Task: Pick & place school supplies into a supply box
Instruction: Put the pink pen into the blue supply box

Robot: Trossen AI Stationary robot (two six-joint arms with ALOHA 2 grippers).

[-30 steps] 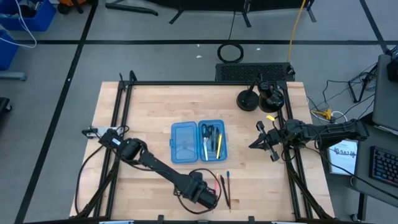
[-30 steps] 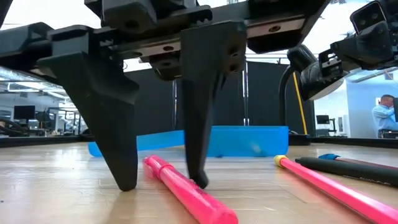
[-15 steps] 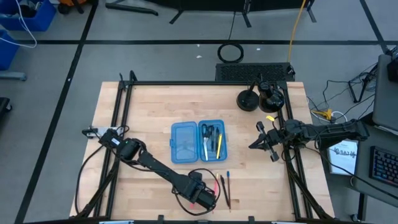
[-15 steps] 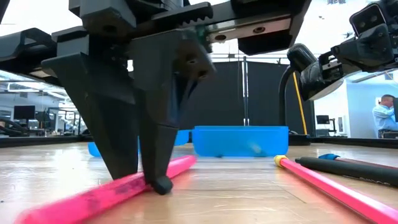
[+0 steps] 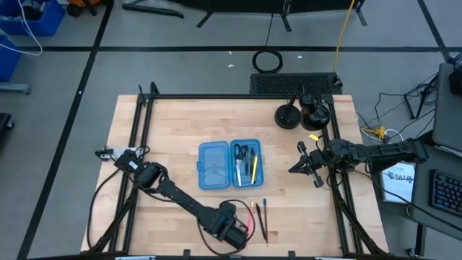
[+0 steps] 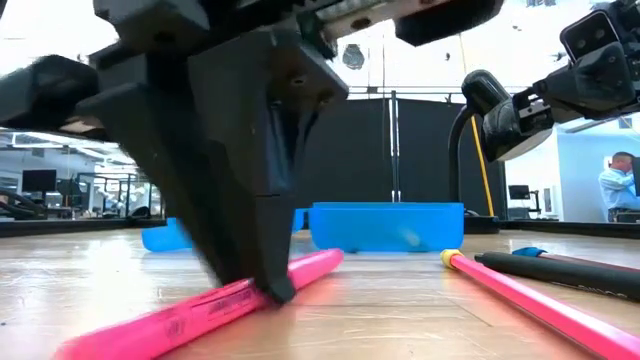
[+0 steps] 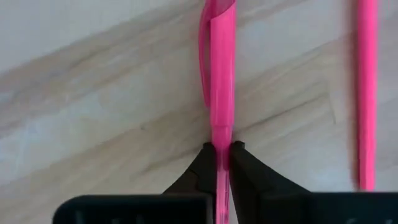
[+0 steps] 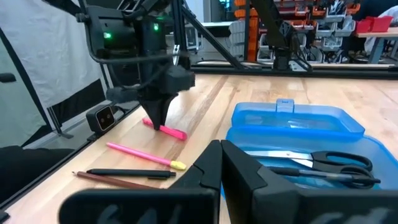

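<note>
Your left gripper [image 7: 222, 163] is clamped on the pink pen [image 7: 221, 74] near the pencil case [image 5: 230, 164]; next, lift and carry it over the case's open half

dark jointed arms [image 5: 180, 196] (black cables)

Far beyond my left gripper [image 6: 262, 290], across the wood table [image 6: 420, 300], a black panel [image 6: 420, 150] closes off the room, with bright light above it and a person [image 6: 620, 185] at a desk off to its right. From above, a grey floor [image 5: 72, 72] crossed by black lines lies all round, with blue bins [image 5: 29, 18] in the corner far to the left and a cable coil [image 5: 268, 61] past the table's far edge. Behind the gripper hangs a white sheet [image 8: 37, 62], and orange racks [image 8: 298, 25] fill the room's far side.
</note>
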